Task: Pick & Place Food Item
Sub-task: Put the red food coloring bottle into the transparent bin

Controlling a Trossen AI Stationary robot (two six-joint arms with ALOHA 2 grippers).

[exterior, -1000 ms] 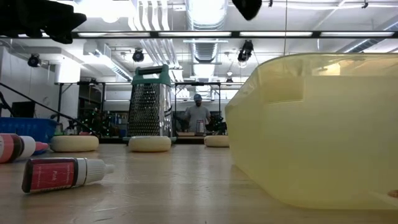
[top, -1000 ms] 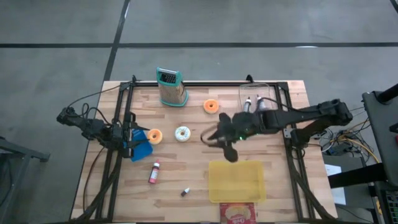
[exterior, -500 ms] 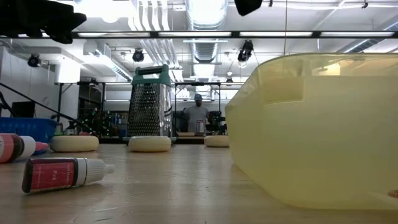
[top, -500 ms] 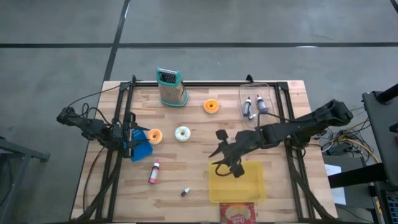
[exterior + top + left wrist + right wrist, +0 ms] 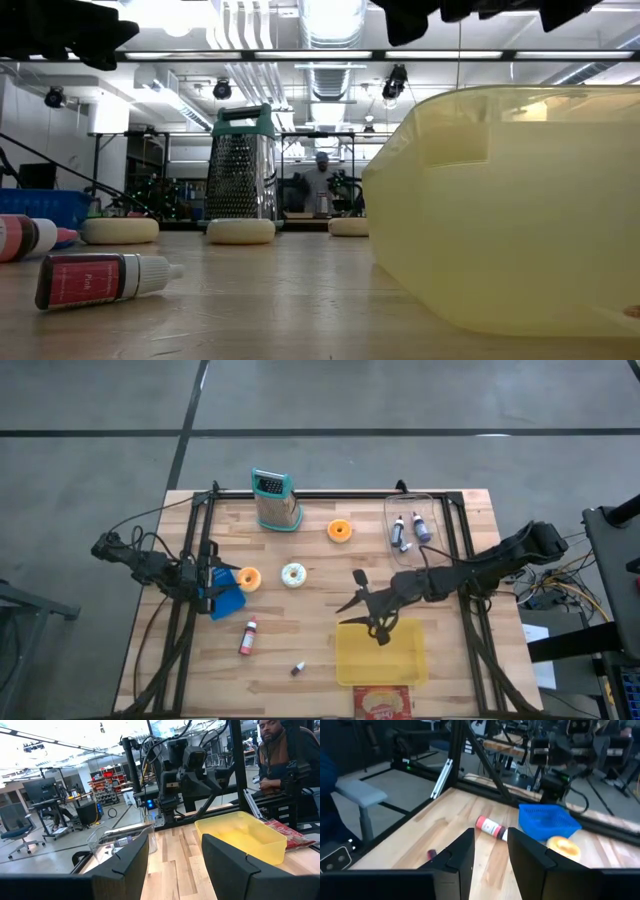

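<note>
Since a second ago my right gripper (image 5: 372, 618) has swung from table centre to the 11 o'clock corner of the yellow bin (image 5: 400, 660), fingers narrowly apart and empty. My left gripper (image 5: 205, 586) waits at 9 o'clock, half open, by the blue basket (image 5: 228, 598). Nothing is placed yet: the white-iced donut (image 5: 293, 574) and both orange donuts (image 5: 249, 578) lie untouched.

red printed snack packet (image 5: 382, 704): cut by high view's bottom edge; print unreadable
translucent yellow plastic tub (image 5: 510, 200): cropped at right in low view
small dark dropper bottle (image 5: 298, 669): label too small to tell
</note>
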